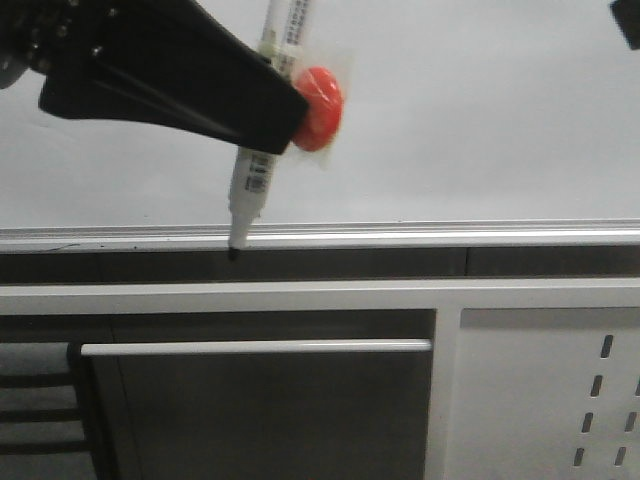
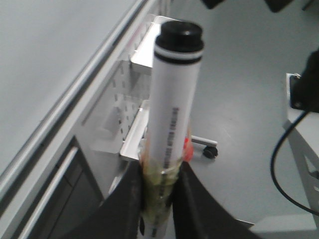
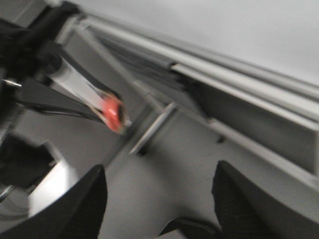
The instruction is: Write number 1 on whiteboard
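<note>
Fingers, left: the left gripper (image 2: 158, 199) pinches the marker pen (image 2: 172, 124) between its two black fingers (image 2: 127, 204), pressed tight on the barrel, where some tape and a red round piece (image 1: 318, 108) are fixed.
Fingers, right: the right gripper (image 3: 158, 199) has its fingers spread wide with nothing between them; it hangs apart from the board, only looking at the scene.
Pen: it stands nearly upright, slightly tilted, black tip (image 1: 236, 250) down. From the front, the tip appears at the silver edge rail (image 1: 450, 236), below the writing surface.
Whiteboard: the whiteboard (image 1: 480, 120) fills the upper part of the front view, pale and glossy. I see no stroke on it; the number 1 is not visible in any view.
Below: a white panel with slanted slots (image 1: 600, 400) and a grey bar handle (image 1: 250, 347).
Step in hand: I judge the writing is not yet begun, or the pen is off the surface.
Next move: it seems the left arm must lift the tip onto the board face, press lightly, and pull one short line downward.
</note>
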`<move>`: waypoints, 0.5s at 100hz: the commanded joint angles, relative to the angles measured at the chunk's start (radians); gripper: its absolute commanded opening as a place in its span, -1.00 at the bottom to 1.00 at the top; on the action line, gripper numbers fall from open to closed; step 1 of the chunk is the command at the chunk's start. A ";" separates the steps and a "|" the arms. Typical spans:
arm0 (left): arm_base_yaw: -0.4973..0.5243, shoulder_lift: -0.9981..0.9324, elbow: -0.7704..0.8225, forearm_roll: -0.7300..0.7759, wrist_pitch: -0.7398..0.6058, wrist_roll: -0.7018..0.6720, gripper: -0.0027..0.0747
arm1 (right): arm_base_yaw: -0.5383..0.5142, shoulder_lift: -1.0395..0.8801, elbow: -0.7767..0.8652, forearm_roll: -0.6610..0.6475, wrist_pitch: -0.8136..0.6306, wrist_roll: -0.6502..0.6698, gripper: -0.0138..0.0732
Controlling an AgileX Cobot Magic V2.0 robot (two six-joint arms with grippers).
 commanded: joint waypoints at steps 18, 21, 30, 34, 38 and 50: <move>-0.097 -0.025 -0.025 -0.022 -0.015 -0.031 -0.98 | 0.069 0.158 -0.190 0.113 0.142 -0.064 0.28; -0.098 -0.025 -0.025 -0.022 -0.015 -0.032 -0.98 | 0.087 0.167 -0.203 0.113 0.141 -0.064 0.28; -0.100 -0.009 -0.038 -0.022 -0.012 -0.041 -0.98 | 0.135 0.193 -0.242 0.098 0.130 -0.064 0.28; -0.100 0.003 -0.044 -0.022 -0.009 -0.043 -0.98 | 0.159 0.204 -0.258 0.087 0.126 -0.064 0.28; -0.100 0.015 -0.055 -0.022 -0.009 -0.052 -0.98 | 0.182 0.212 -0.276 0.071 0.126 -0.062 0.28; -0.100 0.042 -0.077 -0.022 -0.009 -0.060 -0.98 | 0.224 0.229 -0.307 0.049 0.108 -0.044 0.28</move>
